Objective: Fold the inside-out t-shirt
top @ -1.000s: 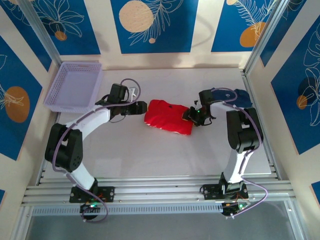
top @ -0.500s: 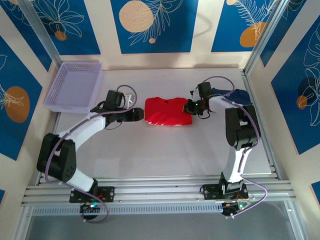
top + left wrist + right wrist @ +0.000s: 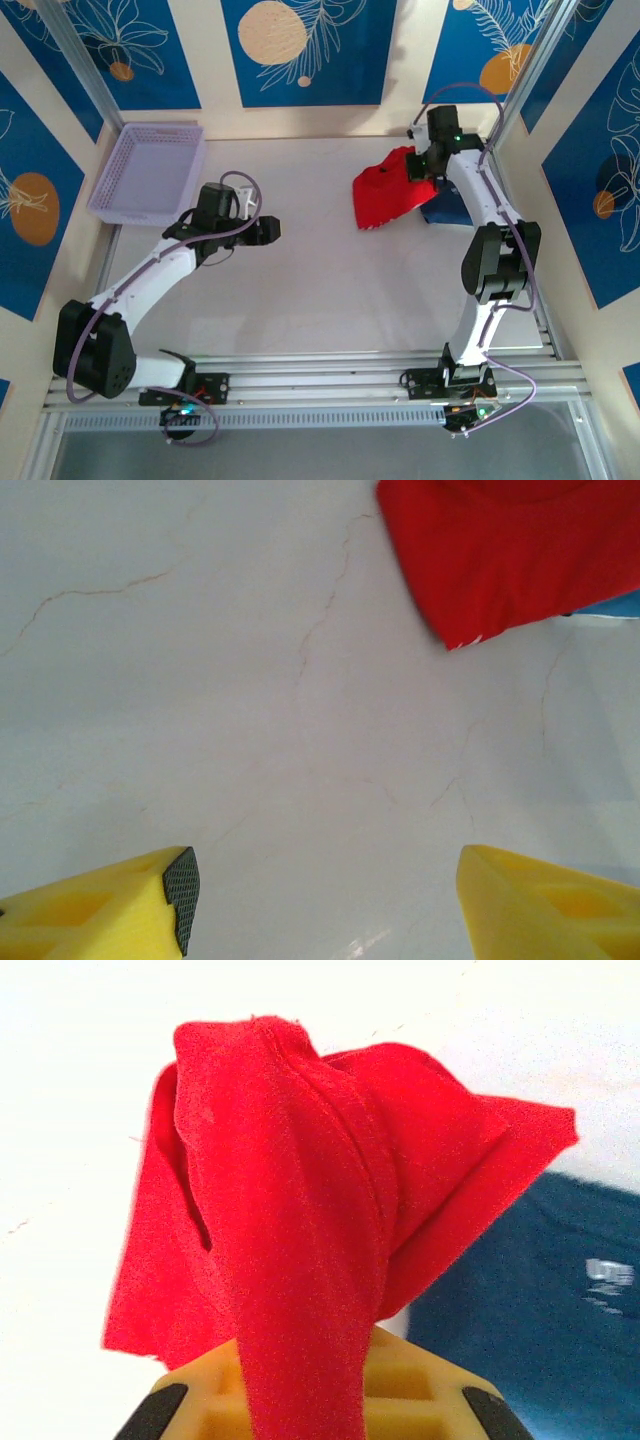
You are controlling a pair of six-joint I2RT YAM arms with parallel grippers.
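The red t-shirt (image 3: 385, 192) is noted bunched at the far right of the table (image 3: 300, 300), pinched by the right gripper (image 3: 420, 168) beside a navy garment (image 3: 520, 1300). Its stitched seam (image 3: 365, 1160), blurred from above, is resolved at the right wrist. The left gripper (image 3: 320, 900) is held spread

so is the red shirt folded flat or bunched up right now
Bunched up, not folded flat: the red t-shirt drapes in loose folds from the right gripper, shut on one end.

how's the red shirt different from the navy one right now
The red t-shirt is plain; the navy garment carries pale print. The red t-shirt hangs bunched from the right gripper; the navy garment lies on the table, ungripped. Both are soft cloth at the table's far right.
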